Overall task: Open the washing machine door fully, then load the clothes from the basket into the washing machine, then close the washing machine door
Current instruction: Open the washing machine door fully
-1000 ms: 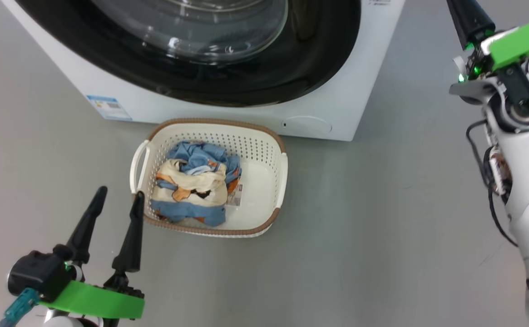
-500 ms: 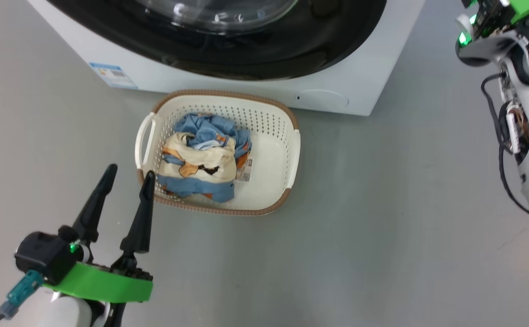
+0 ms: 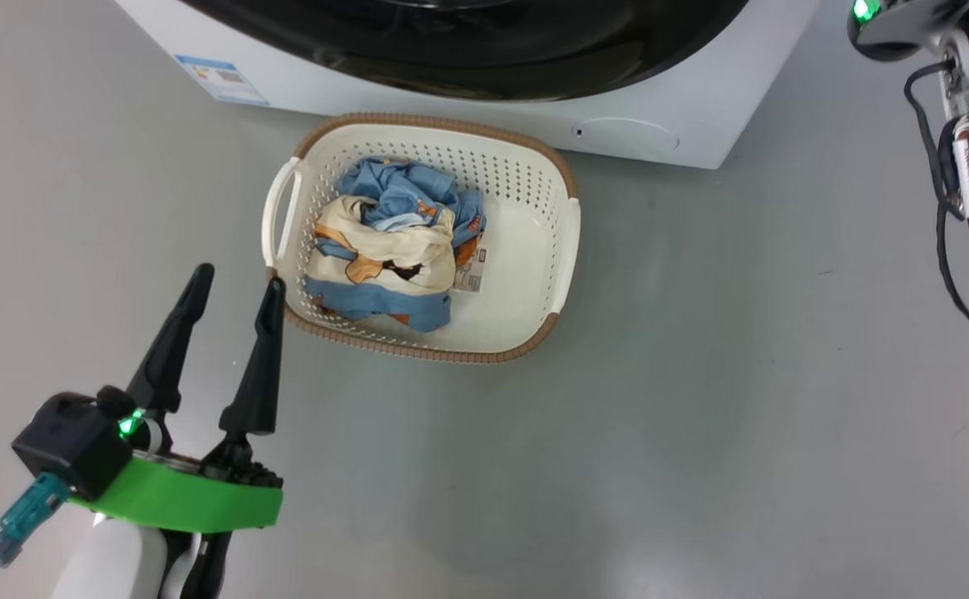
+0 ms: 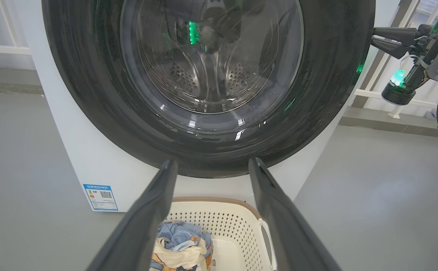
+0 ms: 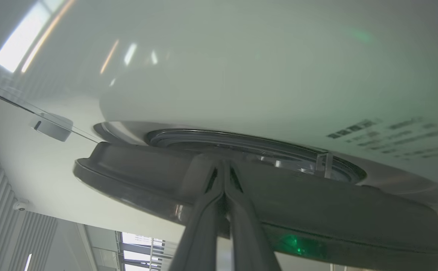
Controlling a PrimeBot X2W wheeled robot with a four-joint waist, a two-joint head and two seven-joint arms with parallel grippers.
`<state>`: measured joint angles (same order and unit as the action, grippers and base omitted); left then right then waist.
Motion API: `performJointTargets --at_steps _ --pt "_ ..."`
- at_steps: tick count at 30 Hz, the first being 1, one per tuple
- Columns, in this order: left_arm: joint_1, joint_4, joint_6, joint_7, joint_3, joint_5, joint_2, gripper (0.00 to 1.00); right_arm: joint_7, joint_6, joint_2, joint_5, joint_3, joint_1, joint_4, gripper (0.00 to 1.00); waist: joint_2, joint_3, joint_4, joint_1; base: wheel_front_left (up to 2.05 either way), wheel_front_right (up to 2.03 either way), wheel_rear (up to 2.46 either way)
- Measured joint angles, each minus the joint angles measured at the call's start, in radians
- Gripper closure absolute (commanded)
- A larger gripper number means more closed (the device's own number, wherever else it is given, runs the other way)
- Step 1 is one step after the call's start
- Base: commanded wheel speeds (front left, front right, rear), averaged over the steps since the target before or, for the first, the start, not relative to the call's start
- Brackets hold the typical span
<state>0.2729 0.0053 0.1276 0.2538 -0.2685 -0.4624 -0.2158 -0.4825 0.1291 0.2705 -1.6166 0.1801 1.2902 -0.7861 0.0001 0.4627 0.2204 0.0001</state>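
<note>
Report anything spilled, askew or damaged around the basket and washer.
Nothing stands out. The clothes lie bundled inside the basket, with nothing hanging over its rim or spilled on the floor. The washing machine and its door show no visible damage.

- The washing machine [image 3: 700, 125] stands on the floor [image 3: 700, 374] at the far side, with the washing machine door [image 4: 211, 94] on its front.
- The basket [image 3: 451, 123] stands on the floor just in front of the machine, below the door.
- The clothes [image 3: 393, 249] lie in the basket's left half, with a label [image 3: 469, 274] just right of them on the basket's floor.
- The left gripper [image 3: 238, 279] hovers just outside the basket's near left corner.
- The right gripper [image 4: 376, 37] is at the door's right edge.
</note>
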Motion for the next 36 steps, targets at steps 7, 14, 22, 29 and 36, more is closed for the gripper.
performJointTargets --at_steps 7,14,22,29,36 --pt "0.005 -0.006 0.0 0.0 -0.004 0.0 0.003 0.0 0.002 0.0 0.003 0.023 0.011 0.046 -0.03 1.0 0.0 0.021 0.014 0.0 0.0 0.0 0.0" --pt "0.028 -0.005 0.0 0.0 -0.005 -0.006 0.007 0.0 -0.015 0.0 0.004 0.045 0.035 0.048 -0.033 1.0 0.0 0.026 0.014 0.0 0.0 0.0 0.0" --pt "0.026 0.0 0.0 0.0 -0.006 -0.006 0.011 0.0 -0.07 0.0 0.0 0.049 0.067 -0.014 0.016 1.0 0.0 -0.009 0.003 0.0 0.0 0.0 0.0" --pt "0.018 0.003 0.0 0.0 -0.006 0.002 0.011 0.0 -0.108 0.0 -0.017 0.047 0.095 -0.1 0.065 1.0 0.0 -0.051 -0.013 0.0 0.0 0.0 0.0" --pt "-0.006 0.005 0.0 0.0 -0.006 0.005 0.01 0.0 -0.141 0.0 -0.041 0.043 0.11 -0.179 0.113 1.0 0.0 -0.089 -0.029 0.0 0.0 0.0 0.0"
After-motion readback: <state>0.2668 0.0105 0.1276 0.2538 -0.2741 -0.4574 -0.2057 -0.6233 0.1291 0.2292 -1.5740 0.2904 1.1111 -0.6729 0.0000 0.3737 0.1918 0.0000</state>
